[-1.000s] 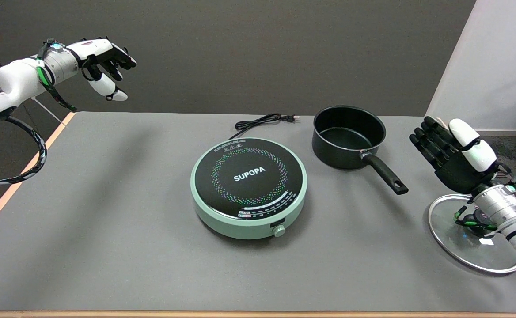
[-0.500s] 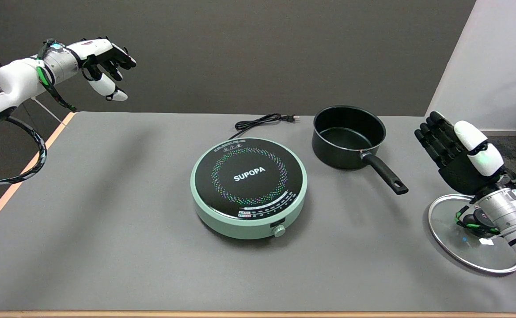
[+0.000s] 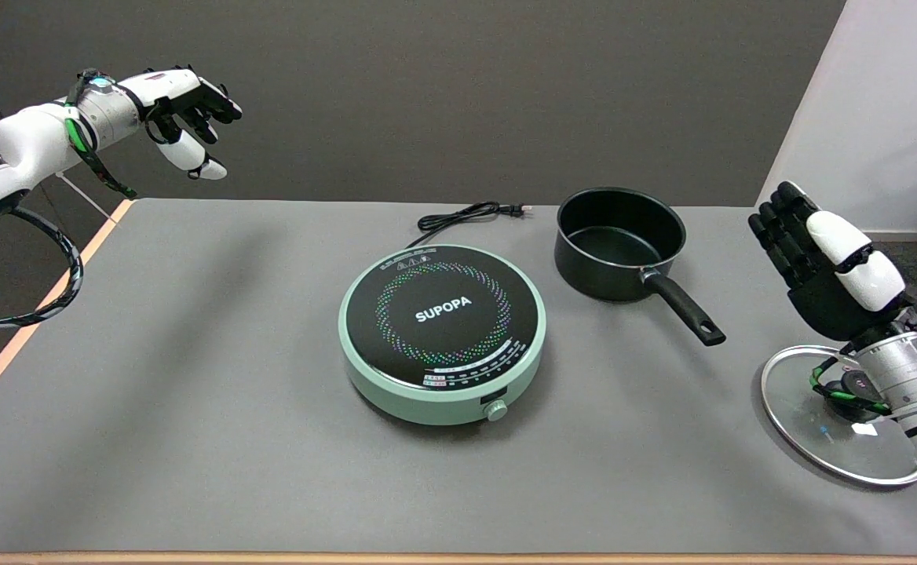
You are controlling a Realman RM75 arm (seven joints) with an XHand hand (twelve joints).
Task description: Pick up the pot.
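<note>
Head view: a matte grey table (image 3: 191, 408) carries a round mint-rimmed cooker (image 3: 442, 333) with a glossy black top. Right of it sits the pot (image 3: 619, 242), black, round, empty, its straight handle angled toward the near right. The right hand (image 3: 823, 267) hovers right of it, empty, fingers extended.

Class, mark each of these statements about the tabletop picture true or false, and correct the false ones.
1. The pot stands on the hotplate. False: it stands on the table, beside the hotplate.
2. The pot is empty and has no lid on it. True.
3. The right robot hand grips the pot's handle. False: it holds nothing, fingers apart, well clear of the handle.
4. A glass lid lies flat on the table under the right arm. True.
5. The hotplate's power cord lies on the table behind it. True.
</note>
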